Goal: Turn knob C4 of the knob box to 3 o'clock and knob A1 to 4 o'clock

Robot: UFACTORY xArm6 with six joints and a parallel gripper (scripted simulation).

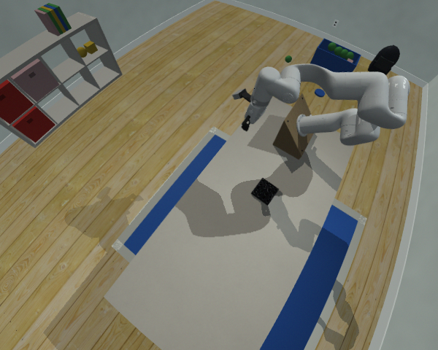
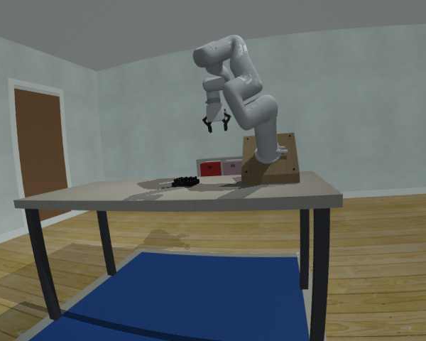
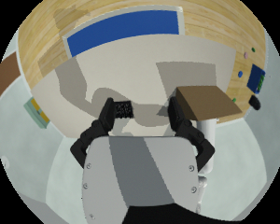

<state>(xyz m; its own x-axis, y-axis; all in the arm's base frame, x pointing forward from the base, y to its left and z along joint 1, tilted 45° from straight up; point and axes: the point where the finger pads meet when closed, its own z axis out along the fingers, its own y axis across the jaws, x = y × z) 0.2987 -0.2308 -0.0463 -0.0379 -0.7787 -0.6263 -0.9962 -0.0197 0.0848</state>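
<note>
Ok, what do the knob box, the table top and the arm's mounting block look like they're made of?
Knob box: black, faintly speckled, likely plastic or painted metal; too small to be sure.
Table top: flat matte light grey with a thin slab edge, probably laminate or painted board.
Mounting block: matte brown wedge with dark dots at its corners, suggesting wood or fibreboard with screws.

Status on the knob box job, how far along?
Nothing looks done yet. The gripper hangs open and empty, high above the table, well clear of the knob box. In hand: only the approach. Left: turning C4 and A1; knob pointers are too small to read here.
</note>
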